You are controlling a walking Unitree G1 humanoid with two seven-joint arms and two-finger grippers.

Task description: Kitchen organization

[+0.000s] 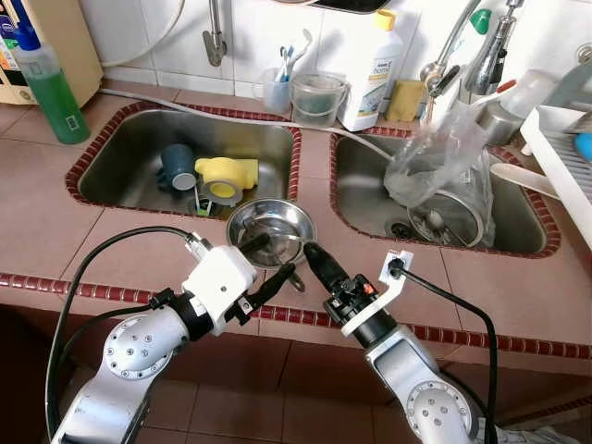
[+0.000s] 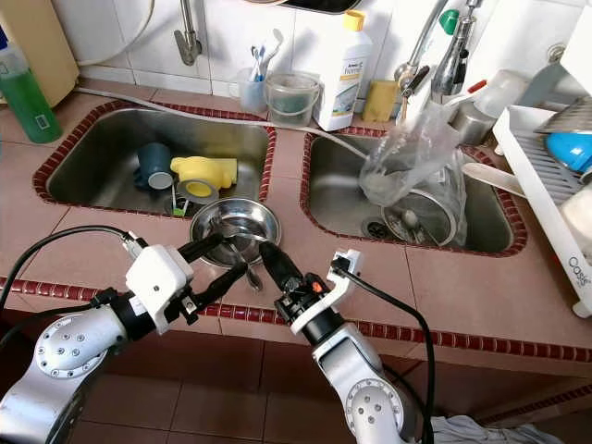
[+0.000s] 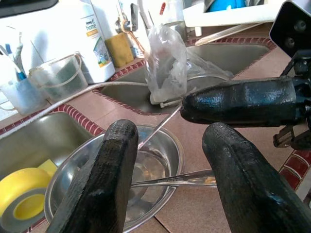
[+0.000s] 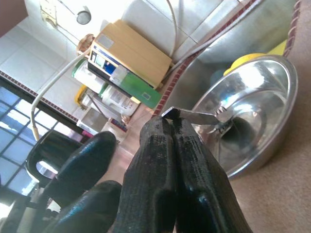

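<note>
A steel bowl (image 1: pixel 277 222) stands on the tiled counter in front of the left sink's near right corner. My right gripper (image 1: pixel 310 248) is at its near right rim, shut on the handle tip of a thin metal utensil (image 4: pixel 201 116) whose other end rests inside the bowl. My left gripper (image 1: pixel 279 255) is open at the bowl's near rim, one finger (image 3: pixel 109 179) over the bowl and the other finger (image 3: pixel 243 189) outside it. A second metal utensil (image 3: pixel 175 179) lies across the rim between those fingers.
The left sink (image 1: pixel 120 166) holds a blue cup (image 1: pixel 176 166) and a yellow mug (image 1: pixel 227 176). A pot under a plastic bag (image 1: pixel 444 166) sits in the right sink. Bottles and tubs line the back wall; a white dish rack (image 1: pixel 564 166) stands far right.
</note>
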